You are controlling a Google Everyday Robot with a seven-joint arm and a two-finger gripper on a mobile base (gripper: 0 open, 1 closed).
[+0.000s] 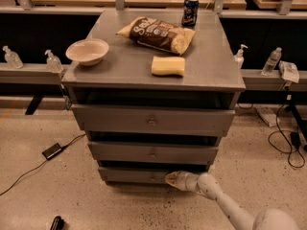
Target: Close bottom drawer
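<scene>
The grey cabinet (153,68) has three drawers. The bottom drawer (132,175) is the lowest and narrowest one, with a thin flat grey front and a small knob near its centre. A dark gap shows above its front. My gripper (169,178), cream-coloured at the end of a white arm, sits low near the floor with its tip against the right part of the bottom drawer's front, close to the knob. The middle drawer (152,153) and the top drawer (152,120) stand above it.
On the cabinet top lie a white bowl (87,51), a chip bag (157,33), a yellow sponge (168,65) and a blue can (190,10). A cable and black adapter (52,151) lie on the floor at left. Bottles stand on side ledges; cables at right (283,143).
</scene>
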